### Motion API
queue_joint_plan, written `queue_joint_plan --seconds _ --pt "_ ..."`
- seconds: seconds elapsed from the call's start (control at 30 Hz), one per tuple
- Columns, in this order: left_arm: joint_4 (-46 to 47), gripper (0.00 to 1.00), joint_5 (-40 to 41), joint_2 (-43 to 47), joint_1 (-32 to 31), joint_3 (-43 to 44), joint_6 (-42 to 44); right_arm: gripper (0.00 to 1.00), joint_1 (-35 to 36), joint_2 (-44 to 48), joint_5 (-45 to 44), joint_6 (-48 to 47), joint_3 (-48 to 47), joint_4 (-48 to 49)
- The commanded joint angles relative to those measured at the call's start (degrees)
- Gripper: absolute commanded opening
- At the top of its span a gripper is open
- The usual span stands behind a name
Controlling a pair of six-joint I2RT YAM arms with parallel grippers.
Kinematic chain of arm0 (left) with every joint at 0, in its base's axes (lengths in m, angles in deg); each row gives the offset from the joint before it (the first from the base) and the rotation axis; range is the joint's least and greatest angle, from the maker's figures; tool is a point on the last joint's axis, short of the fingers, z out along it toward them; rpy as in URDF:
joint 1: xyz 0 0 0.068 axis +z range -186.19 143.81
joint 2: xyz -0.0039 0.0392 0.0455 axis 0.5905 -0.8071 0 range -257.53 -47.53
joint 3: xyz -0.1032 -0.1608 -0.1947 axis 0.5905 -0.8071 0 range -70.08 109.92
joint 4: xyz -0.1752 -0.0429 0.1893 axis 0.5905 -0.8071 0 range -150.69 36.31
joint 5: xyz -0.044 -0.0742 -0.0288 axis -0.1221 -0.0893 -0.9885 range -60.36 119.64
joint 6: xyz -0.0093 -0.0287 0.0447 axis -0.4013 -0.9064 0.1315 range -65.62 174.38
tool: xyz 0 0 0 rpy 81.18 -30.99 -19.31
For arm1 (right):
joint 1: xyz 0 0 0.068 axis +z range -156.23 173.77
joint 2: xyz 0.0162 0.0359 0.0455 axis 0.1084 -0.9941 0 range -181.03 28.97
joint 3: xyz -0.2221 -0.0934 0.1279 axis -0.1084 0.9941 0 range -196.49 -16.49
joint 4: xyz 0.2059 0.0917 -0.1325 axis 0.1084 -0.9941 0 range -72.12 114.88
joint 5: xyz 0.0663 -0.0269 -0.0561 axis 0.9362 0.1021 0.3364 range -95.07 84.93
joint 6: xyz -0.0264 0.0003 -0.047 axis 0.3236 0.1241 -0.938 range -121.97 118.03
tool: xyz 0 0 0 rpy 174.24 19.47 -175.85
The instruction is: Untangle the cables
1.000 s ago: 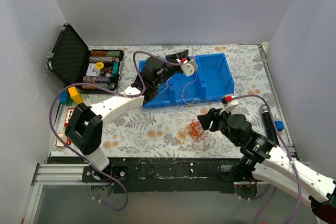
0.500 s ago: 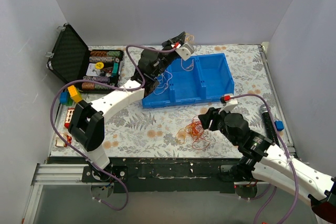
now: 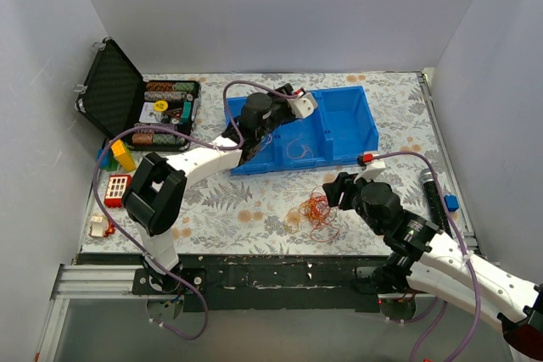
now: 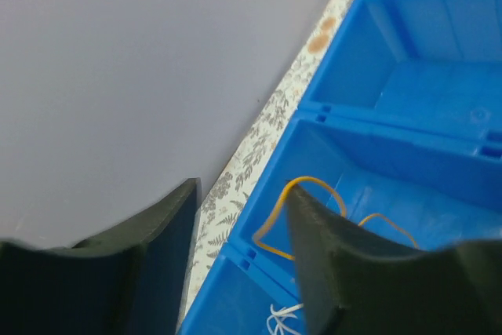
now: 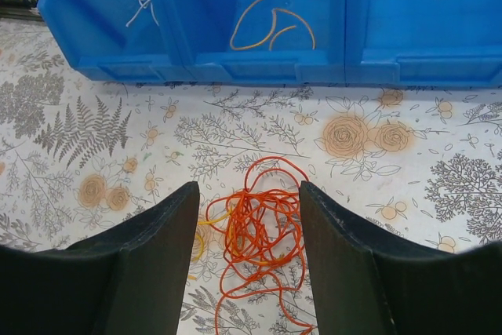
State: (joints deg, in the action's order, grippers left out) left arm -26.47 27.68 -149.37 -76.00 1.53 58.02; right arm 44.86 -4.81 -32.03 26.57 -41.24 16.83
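Note:
A tangle of red-orange cables (image 5: 263, 225) lies on the floral table, with a yellow strand (image 5: 196, 245) at its left side. My right gripper (image 5: 248, 190) hovers open over the tangle, one finger to each side, touching nothing. In the top view the tangle (image 3: 316, 209) sits just left of that gripper (image 3: 335, 192). My left gripper (image 4: 241, 194) is open above the blue bin (image 3: 356, 125). An orange-yellow cable (image 4: 302, 186) still hangs on one of its fingers, down into the bin's middle compartment. White cable (image 4: 282, 321) lies in the left compartment.
An open black case (image 3: 161, 112) with spools stands at the back left. Toy blocks (image 3: 119, 154) and a small red-and-white piece (image 3: 116, 186) lie by the left edge. A black bar with a blue part (image 3: 434, 192) lies at the right edge. Grey walls close three sides.
My left gripper rose shut with a cable, then came back down over the bin and opened. The orange-yellow cable now hangs from a finger into the middle compartment. The right arm barely moved.

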Motion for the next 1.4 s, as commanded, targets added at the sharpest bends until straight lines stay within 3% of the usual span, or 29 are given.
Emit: queue_joint_plan --seconds 0.0,0.23,0.5,0.6,0.77,0.93,1.03,1.17,1.37 --pt "-6.29 0.61 0.99 -1.51 0.0 4.66 -0.39 0.62 -0.2 -0.58 -1.87 0.47 -2.84 0.94" --pt "-18.07 0.98 -2.96 -2.49 0.44 11.0 -5.2 0.62 -0.2 -0.85 -2.39 0.47 -3.02 0.06" --pt "-30.12 0.97 -6.75 -2.39 0.61 12.84 -0.21 0.63 -0.55 -2.43 -2.83 0.73 -3.72 -0.21" --pt "-36.7 0.94 -7.63 -4.15 0.79 16.53 1.9 0.63 -1.34 -4.8 -3.01 1.17 -5.91 -2.39" --pt "-49.79 0.98 -11.58 -7.84 0.96 25.67 1.64 0.63 -3.27 -7.7 -3.19 1.08 -9.6 -4.68" --pt "-49.73 0.98 -8.87 -9.25 1.93 28.32 -10.73 0.64 -9.07 -10.07 -3.1 0.3 -12.86 -5.4" --pt "-48.33 0.98 -5.88 -8.47 2.02 24.82 -16.63 0.66 -15.12 -13.14 -2.84 -0.75 -14.18 -4.08" --pt "-42.61 0.98 -1.84 -5.13 2.11 16.38 -19.8 0.71 -20.5 -18.24 2.34 -4.36 -14.36 3.02" --pt "-42.25 0.98 -1.73 -5.47 2.9 14.7 -22.71 0.73 -21.21 -24.22 5.86 -6.65 -14.54 10.59"
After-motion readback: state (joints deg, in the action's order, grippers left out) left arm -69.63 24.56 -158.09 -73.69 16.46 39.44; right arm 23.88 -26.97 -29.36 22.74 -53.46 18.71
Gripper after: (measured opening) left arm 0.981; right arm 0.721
